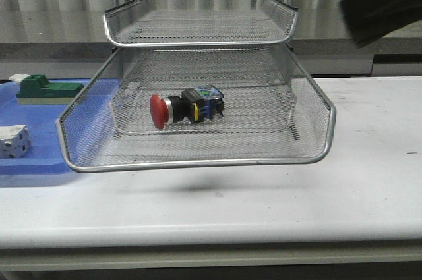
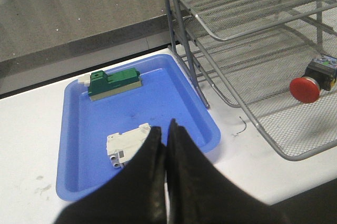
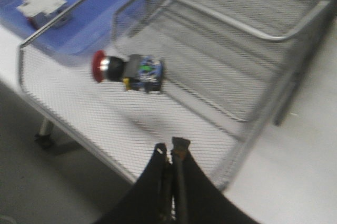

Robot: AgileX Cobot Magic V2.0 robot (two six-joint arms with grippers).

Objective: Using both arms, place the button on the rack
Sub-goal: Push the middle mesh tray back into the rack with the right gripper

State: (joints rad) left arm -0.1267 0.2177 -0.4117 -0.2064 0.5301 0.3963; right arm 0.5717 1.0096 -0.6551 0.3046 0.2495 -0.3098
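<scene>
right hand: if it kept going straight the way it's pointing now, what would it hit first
Most likely the mesh floor of the rack's pulled-out tier, just past its front rim. The right hand is shut and aimed there. The button lies off to one side of that line, though depth is hard to judge.

Red-headed black button (image 1: 185, 108) with blue and yellow bits; silver mesh rack (image 1: 198, 159); blue tray (image 2: 174, 95); black claws
</scene>
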